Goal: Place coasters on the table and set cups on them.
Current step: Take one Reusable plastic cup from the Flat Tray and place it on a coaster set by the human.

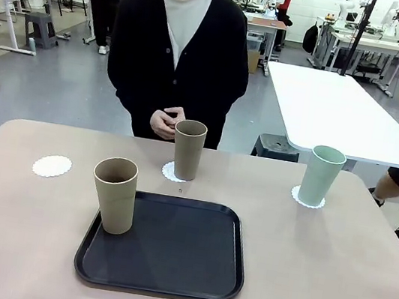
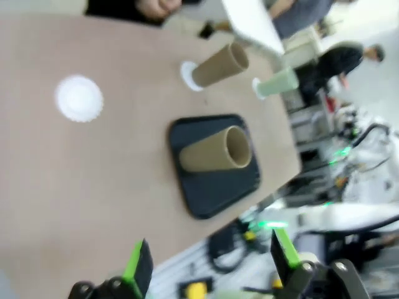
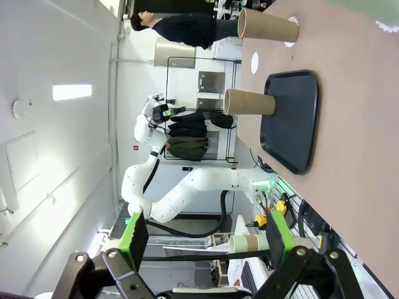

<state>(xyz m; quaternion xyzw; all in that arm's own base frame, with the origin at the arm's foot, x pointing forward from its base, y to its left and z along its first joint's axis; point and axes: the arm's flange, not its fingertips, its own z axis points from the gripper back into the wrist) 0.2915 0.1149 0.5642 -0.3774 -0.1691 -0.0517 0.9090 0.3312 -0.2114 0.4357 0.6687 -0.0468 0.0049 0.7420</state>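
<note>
On the large beige matte table, a thin white scalloped paper coaster lies bare at the left. Next, a tall tan-brown tumbler cup stands upright inside the black rounded-square tray, at its left side. Beyond the tray, a second tan-brown cup stands on the middle coaster. Far right, the pale mint cup stands on the right coaster. The left gripper and the right gripper both gape wide, holding nothing.

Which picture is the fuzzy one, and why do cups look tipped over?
Left wrist view: smeared all over, even the tan cup on the black tray. Right wrist view: sharp, but rolled sideways, so that cup looks lying down. Front view: crisp, soft even light, only faint shadows.
</note>
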